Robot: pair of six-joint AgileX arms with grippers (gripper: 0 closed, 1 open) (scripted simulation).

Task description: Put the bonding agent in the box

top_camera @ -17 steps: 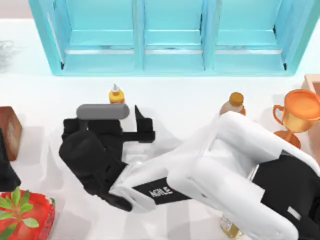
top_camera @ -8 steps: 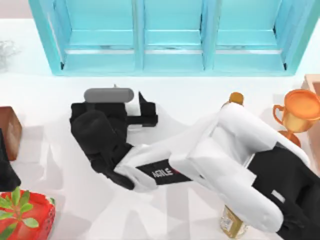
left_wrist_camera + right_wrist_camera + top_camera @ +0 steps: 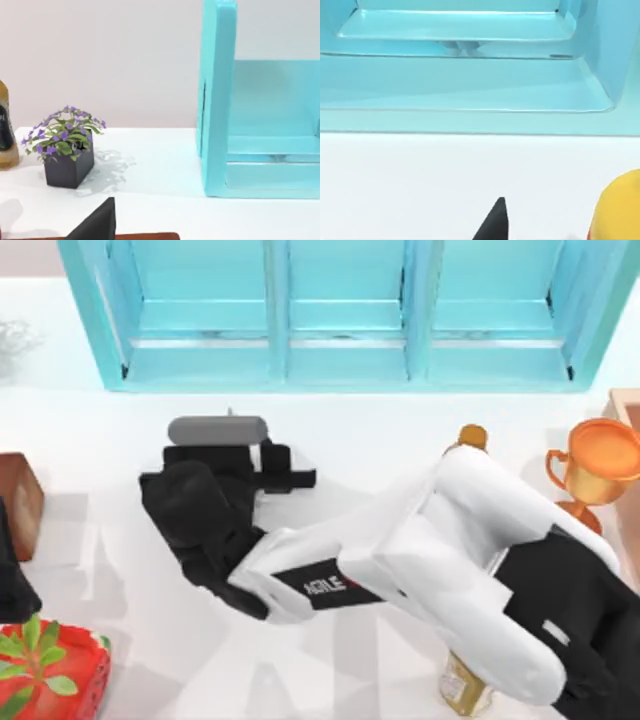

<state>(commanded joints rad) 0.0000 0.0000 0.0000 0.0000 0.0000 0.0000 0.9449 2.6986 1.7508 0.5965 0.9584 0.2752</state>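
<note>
Top view has the right arm reaching across the white table [image 3: 90, 430], with the right gripper [image 3: 262, 455] low over it, just short of the open front of the blue box [image 3: 340, 370]; whether that gripper is wide, narrow or clamped on anything cannot be told from these views. Right wrist view puts the bonding agent [image 3: 621, 207] close beside the gripper, its rounded yellow top cut off by the frame edge; the box's floor and inner ledge lie just beyond both, so the bottle is outside the box. From above, the bottle is almost wholly covered by the gripper and the grey wrist camera [image 3: 218, 429].

Well off to the gripper's far side, past the white forearm, stand a tan bottle with an orange cap [image 3: 472, 437] and a copper trophy [image 3: 600, 465]; another bottle [image 3: 462, 690] shows near the arm's lower end. On the gripper's other side lie a brown block [image 3: 20, 505] and a red item with green leaves [image 3: 45, 670]; the left arm [image 3: 10, 585] is parked there at the table's left edge. Left wrist view looks at a pot of purple flowers [image 3: 67, 150] and the box's outer wall.
</note>
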